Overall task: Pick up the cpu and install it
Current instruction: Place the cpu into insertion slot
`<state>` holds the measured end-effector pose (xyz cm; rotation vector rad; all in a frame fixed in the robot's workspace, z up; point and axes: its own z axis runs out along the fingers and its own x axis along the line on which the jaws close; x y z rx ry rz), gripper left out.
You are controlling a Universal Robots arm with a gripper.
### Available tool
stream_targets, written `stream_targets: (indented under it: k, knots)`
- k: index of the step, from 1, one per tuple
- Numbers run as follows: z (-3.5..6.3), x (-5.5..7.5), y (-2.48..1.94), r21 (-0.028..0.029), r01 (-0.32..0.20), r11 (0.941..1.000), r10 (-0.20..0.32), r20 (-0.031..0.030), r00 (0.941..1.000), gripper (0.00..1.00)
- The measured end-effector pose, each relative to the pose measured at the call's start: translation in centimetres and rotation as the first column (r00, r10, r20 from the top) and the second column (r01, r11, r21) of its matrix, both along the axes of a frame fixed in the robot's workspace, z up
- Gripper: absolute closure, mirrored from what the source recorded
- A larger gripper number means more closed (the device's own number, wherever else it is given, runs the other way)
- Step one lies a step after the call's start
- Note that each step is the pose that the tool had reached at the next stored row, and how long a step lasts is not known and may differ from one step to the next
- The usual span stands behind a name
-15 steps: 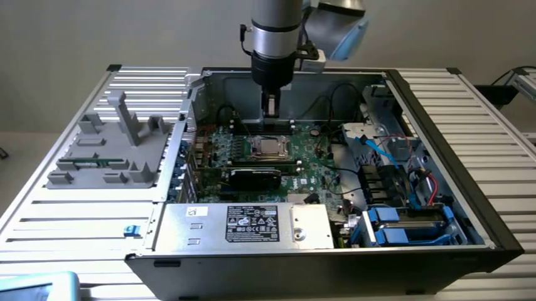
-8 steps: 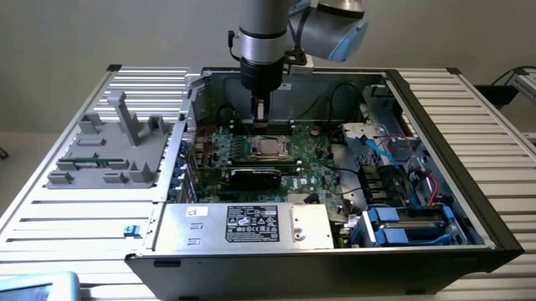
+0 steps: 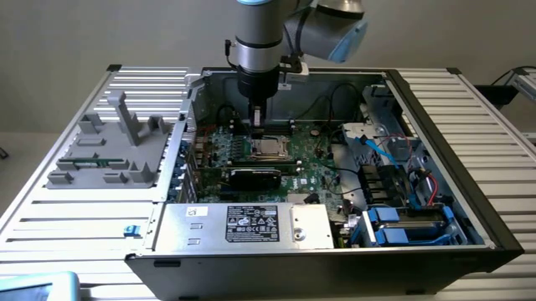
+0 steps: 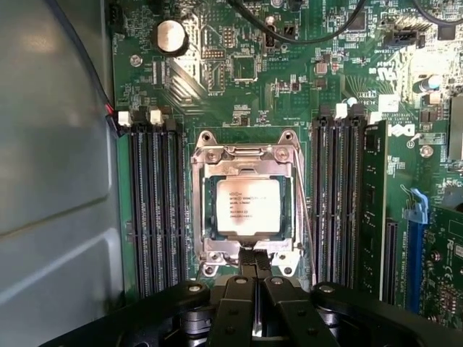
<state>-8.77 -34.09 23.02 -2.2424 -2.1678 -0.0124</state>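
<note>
open computer case sits on the slatted surface, with the arm reaching down into it. the end effector is clenched, fingers pressed together with nothing visible between them. it hangs low over the motherboard, with its tips right at one edge of the socket frame. cannot tell if the tips touch the frame.

the cpu lies flat inside the socket, shiny top up, with the frame around it. in the exterior view the cpu is just below the end effector. it looks seated and square to the frame, so placement seems done. cannot tell if the thin lever beside the frame is latched.

risks as i judge them:
- the closed tips sit so near the frame that any sideways drift could scrape it or nudge the chip off its seat.
- pressing down on a chip that is slightly skewed could bend the socket pins.
- memory slots and a green memory stick flank the socket closely, so a wide swing could clip them.
- loose black cables run across the board nearby and could snag.
</note>
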Motion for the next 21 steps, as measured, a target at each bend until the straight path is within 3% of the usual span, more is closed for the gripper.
stream_targets:
  k: [9, 21]
  knots:
    - [-1.6, -0.6, 0.0, -0.0001, 0.004, 1.0, -0.004, 0.0102, 0.9999, 0.89]
    - [-2.58, -1.5, 0.0, -0.0001, 0.006, 1.0, -0.006, 0.0341, 0.9994, 0.89]
